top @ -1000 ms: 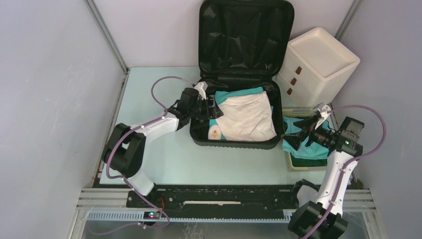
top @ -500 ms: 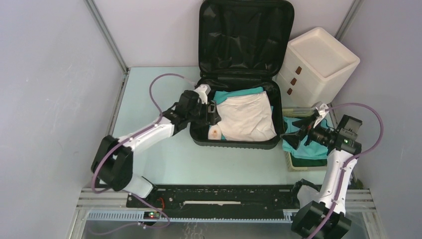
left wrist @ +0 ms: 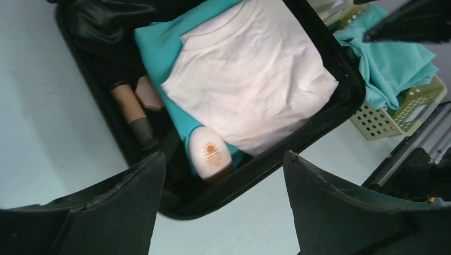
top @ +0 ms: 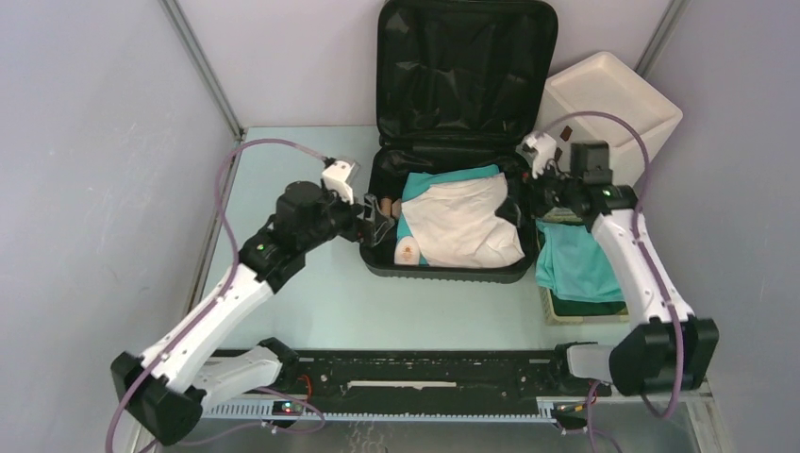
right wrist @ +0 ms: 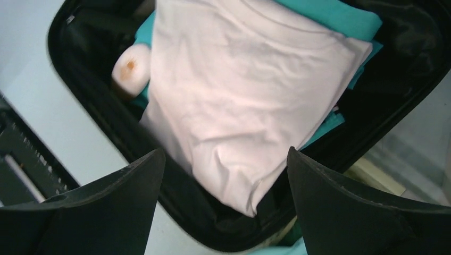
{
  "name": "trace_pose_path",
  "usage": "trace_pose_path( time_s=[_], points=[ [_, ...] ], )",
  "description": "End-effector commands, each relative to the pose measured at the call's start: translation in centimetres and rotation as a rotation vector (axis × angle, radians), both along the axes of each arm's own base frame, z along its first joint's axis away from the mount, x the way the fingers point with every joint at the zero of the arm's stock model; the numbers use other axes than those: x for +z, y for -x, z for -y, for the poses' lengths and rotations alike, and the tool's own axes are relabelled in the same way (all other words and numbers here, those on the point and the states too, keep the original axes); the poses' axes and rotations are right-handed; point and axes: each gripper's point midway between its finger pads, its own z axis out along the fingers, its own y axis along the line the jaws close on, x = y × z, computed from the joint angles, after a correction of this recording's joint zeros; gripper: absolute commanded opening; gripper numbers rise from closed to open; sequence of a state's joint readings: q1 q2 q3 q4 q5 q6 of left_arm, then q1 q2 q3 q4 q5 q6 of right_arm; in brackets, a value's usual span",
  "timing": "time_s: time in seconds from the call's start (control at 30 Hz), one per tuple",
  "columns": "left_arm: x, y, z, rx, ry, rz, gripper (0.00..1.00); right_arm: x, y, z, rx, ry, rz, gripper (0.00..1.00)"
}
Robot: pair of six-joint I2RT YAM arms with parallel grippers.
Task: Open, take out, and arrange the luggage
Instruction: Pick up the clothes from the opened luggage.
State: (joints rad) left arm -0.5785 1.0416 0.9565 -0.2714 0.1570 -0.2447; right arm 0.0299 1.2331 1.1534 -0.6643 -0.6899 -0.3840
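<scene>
Now | take-out being worked in the open luggage (top: 453, 273) | both arms' jaws being held apart | next: white T-shirt (top: 472, 226) pinch probably being called for

**Contents, counted.** One luggage (top: 464, 66), lid up. Inside it:
- one folded white shirt (top: 467, 222)
- one teal garment (top: 443, 177) under the shirt; whether more layers lie beneath cannot be told
- one white tube (left wrist: 210, 154) with an orange sun mark
- one brown tube (left wrist: 133, 109) with a dark cap
- one small pink item (left wrist: 149, 91)

On the bench (top: 302, 283): one slatted basket (left wrist: 396, 114) holding one teal cloth (top: 577, 264), and one white drawer box (top: 613, 90).

Two arms, one left claw (left wrist: 220, 159) and one right claw (right wrist: 224, 153), two fingers (left wrist: 122, 212) apiece.
</scene>
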Motion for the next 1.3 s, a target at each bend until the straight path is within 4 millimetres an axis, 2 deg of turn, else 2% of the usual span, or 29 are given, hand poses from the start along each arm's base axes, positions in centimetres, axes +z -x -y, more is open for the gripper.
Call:
trace_pose_path(
  time_s=[0.0, 0.1, 0.2, 0.27, 0.33, 0.4, 0.47, 0.63, 0.8, 0.93, 1.07, 1.2, 1.27],
  points=[
    [0.7, 1.5, -4.3, 0.049, -0.143, 0.06, 0.88, -0.3, -4.5, 0.3, -0.274, 0.052, -0.077, 0.92],
    [0.1, 1.4, -7.6, 0.15, -0.24, 0.14, 0.99, -1.7, -5.6, 0.3, -0.408, 0.022, -0.148, 0.89],
    [-2.5, 1.0, -9.7, 0.244, -0.283, 0.172, 1.0, -4.0, -5.6, 1.0, -0.482, 0.039, -0.178, 0.88],
    [-3.9, 1.0, -9.9, 0.225, -0.323, 0.156, 1.0, -5.3, -5.1, 0.9, -0.48, 0.038, -0.205, 0.86],
    [-3.8, 0.7, -10.1, 0.229, -0.34, 0.146, 1.0, -6.4, -4.8, 0.4, -0.454, 0.031, -0.235, 0.7],
    [-3.9, 0.6, -9.6, 0.198, -0.329, 0.132, 1.0, -7.4, -4.8, 0.3, -0.451, 0.047, -0.255, 0.62],
    [-4.2, 0.5, -9.5, 0.187, -0.331, 0.114, 1.0, -8.2, -5.0, 0.7, -0.468, 0.066, -0.27, 0.62],
    [-4.3, 0.6, -9.4, 0.183, -0.33, 0.112, 1.0, -10.3, -4.7, 0.6, -0.47, 0.084, -0.325, 0.71],
    [-4.6, 0.6, -9.3, 0.174, -0.331, 0.103, 1.0, -12.1, -4.9, 1.0, -0.478, 0.156, -0.339, 0.71],
    [-4.7, 0.6, -9.3, 0.173, -0.331, 0.101, 1.0, -12.8, -4.4, 0.7, -0.456, 0.162, -0.361, 0.65],
    [-4.6, 0.6, -9.3, 0.172, -0.328, 0.102, 1.0, -12.4, -3.8, -0.3, -0.412, 0.151, -0.352, 0.57],
    [-4.6, 0.6, -9.3, 0.171, -0.327, 0.103, 1.0, -11.4, -3.6, -0.4, -0.399, 0.147, -0.317, 0.37],
    [-4.6, 0.7, -9.3, 0.172, -0.326, 0.1, 1.0, -10.3, -3.8, -0.3, -0.405, 0.136, -0.287, 0.24]
  ],
)
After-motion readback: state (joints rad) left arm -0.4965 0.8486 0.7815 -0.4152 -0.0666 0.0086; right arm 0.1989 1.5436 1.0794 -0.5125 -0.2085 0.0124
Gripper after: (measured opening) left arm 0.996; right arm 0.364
